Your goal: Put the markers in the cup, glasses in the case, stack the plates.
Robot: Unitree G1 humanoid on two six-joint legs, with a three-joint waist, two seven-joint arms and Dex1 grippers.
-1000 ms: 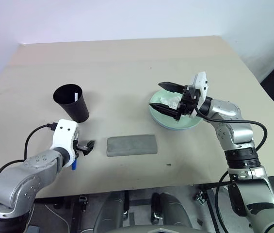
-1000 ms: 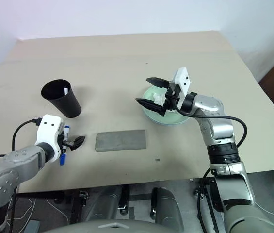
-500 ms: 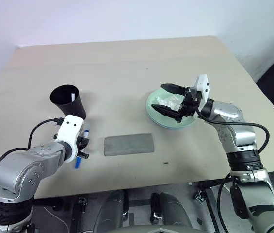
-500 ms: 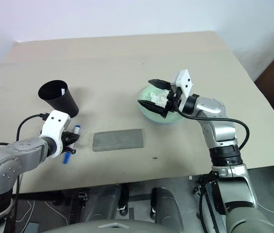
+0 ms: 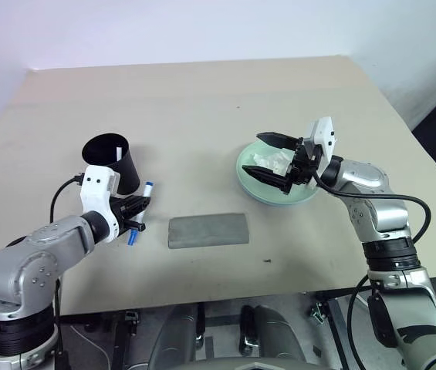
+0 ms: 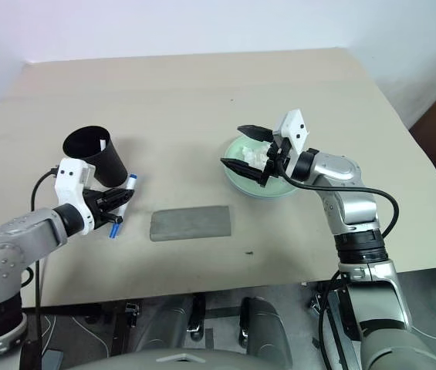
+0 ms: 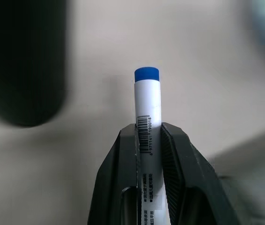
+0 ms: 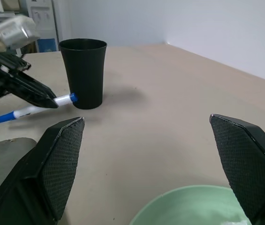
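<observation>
Now the left gripper (image 5: 136, 210) is pinched on the blue-capped marker (image 6: 123, 206), gripping it around the middle with both ends sticking out past the fingers. The marker is lifted off the table (image 5: 202, 116) and sits just beside the cup (image 5: 116, 162), on the cup's near right side, with its upper tip close to the cup's wall. Inside the cup a thin white stick leans against the far wall; what it is cannot be told.

The case (image 5: 207, 230) lies flat to the right of the cup, nearer the table's front edge, and nothing rests on it. Further right of the cup, well apart from it, the mint plate (image 5: 305, 196) sits on top of a light blue one, with a crumpled white tissue (image 5: 270, 160) lying in it. The right gripper (image 5: 273, 156) hangs over that plate with its fingers spread wide, side by side, holding nothing and pointing toward the cup.
</observation>
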